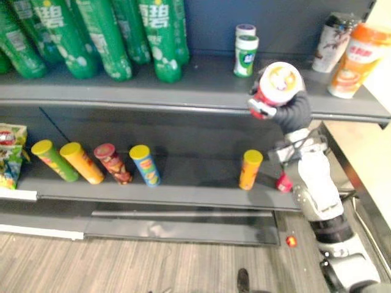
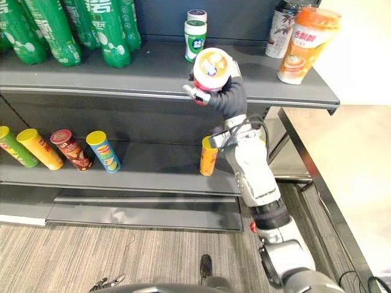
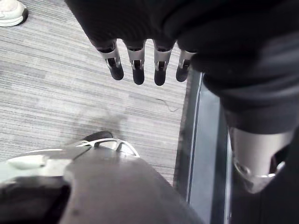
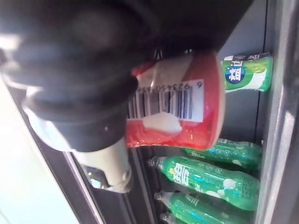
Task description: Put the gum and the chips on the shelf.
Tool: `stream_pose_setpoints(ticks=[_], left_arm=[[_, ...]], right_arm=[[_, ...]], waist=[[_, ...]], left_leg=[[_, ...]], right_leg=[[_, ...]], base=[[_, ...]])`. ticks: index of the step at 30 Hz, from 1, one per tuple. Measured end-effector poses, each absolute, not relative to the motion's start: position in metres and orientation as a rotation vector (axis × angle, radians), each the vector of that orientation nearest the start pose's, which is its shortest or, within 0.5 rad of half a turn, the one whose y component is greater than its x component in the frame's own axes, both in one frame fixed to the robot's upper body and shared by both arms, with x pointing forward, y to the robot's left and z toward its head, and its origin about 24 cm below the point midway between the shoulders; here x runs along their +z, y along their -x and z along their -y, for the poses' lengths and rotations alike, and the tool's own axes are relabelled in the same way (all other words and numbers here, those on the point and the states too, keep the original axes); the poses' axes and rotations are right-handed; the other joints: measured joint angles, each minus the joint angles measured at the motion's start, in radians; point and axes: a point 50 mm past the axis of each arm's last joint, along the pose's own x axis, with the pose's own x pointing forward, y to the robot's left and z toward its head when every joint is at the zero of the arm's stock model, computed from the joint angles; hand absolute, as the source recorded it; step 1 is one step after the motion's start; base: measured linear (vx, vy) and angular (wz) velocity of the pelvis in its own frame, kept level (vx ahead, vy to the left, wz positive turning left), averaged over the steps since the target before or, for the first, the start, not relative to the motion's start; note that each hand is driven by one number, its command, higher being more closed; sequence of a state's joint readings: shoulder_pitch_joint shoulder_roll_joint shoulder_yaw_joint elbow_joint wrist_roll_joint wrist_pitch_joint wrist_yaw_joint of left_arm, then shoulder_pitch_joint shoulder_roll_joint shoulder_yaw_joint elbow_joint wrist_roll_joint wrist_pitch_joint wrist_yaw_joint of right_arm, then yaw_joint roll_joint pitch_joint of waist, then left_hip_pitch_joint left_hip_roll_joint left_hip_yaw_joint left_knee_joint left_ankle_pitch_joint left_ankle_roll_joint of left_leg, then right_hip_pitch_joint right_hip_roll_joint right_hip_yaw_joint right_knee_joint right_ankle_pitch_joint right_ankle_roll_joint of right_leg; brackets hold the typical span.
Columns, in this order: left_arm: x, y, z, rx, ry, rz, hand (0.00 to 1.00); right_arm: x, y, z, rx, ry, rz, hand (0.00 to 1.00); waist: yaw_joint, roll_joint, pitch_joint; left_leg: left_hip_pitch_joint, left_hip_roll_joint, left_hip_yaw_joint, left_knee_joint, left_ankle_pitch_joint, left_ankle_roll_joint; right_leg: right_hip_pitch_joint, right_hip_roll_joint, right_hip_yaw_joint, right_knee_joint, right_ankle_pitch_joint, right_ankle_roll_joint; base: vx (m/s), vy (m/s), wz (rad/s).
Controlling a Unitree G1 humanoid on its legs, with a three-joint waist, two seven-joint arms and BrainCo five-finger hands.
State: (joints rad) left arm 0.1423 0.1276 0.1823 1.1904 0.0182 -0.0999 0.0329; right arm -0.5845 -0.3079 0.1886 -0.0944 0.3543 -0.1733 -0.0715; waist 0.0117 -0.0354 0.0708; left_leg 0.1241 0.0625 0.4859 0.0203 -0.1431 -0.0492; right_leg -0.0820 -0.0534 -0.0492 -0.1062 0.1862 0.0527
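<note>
Two gum bottles [image 1: 246, 54], capped cylinders, are standing on upper shelf [image 1: 122, 91], just behind red gum bottle. Right robot hand [image 1: 263, 108] is gripping that bottle at the shelf edge, fingers mostly hidden. Head views are showing its round white lid; rt wrist view its red side w/ barcode. Left robot hand [image 3: 135, 65] is hanging over striped floor [image 3: 56, 93], fingers straight.

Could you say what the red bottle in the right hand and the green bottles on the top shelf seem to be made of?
The red bottle in the right hand looks like plastic under a glossy printed wrap with a barcode. The green bottles look like tinted plastic, by their sheen.
</note>
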Motion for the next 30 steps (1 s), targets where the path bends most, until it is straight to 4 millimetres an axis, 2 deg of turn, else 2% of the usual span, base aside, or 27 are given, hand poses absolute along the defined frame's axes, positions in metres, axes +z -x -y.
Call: stream_pose_setpoints(ticks=[2,7,9,18,30], left_arm=[[-0.168,-0.045,-0.223,0.286,-0.046,-1.214,0.00],[-0.168,-0.047,-0.224,0.280,-0.051,-1.214,0.00],[-0.167,-0.047,-0.225,0.275,-0.058,-1.215,0.00],[-0.167,-0.047,-0.226,0.279,-0.052,-1.218,0.00],[-0.167,-0.053,-0.228,0.284,-0.057,-1.214,0.00]], right_arm=[[0.238,-0.312,0.115,0.300,-0.049,0.744,1.00],[0.254,-0.348,0.115,0.267,-0.039,0.639,1.00],[0.262,-0.353,0.114,0.262,-0.045,0.636,1.00],[0.275,-0.368,0.114,0.221,-0.037,0.602,1.00],[0.278,-0.367,0.122,0.191,-0.057,0.621,1.00]], waist=[[0.007,-0.003,0.002],[0.023,-0.012,0.007],[0.024,-0.018,0.014],[0.023,-0.021,0.018],[0.020,-0.028,0.037]], left_leg=[[-0.001,0.000,-0.002,-0.001,0.001,0.000],[-0.004,0.000,-0.009,-0.002,0.003,0.000],[-0.007,0.000,-0.012,-0.001,0.004,0.000],[-0.014,0.001,-0.024,0.000,0.004,0.001],[-0.016,0.001,-0.032,-0.001,0.012,0.000]], right_leg=[[-0.001,0.000,-0.002,0.000,0.000,0.000],[-0.001,-0.001,-0.011,0.000,0.000,0.000],[-0.001,-0.001,-0.013,-0.001,0.000,0.000],[-0.003,-0.003,-0.025,-0.001,0.000,0.000],[-0.001,-0.005,-0.036,-0.001,-0.004,-0.005]], base=[[-0.01,0.003,0.05],[-0.03,0.000,0.04],[-0.02,-0.001,0.02],[-0.02,0.000,0.03],[-0.03,-0.004,0.03]])
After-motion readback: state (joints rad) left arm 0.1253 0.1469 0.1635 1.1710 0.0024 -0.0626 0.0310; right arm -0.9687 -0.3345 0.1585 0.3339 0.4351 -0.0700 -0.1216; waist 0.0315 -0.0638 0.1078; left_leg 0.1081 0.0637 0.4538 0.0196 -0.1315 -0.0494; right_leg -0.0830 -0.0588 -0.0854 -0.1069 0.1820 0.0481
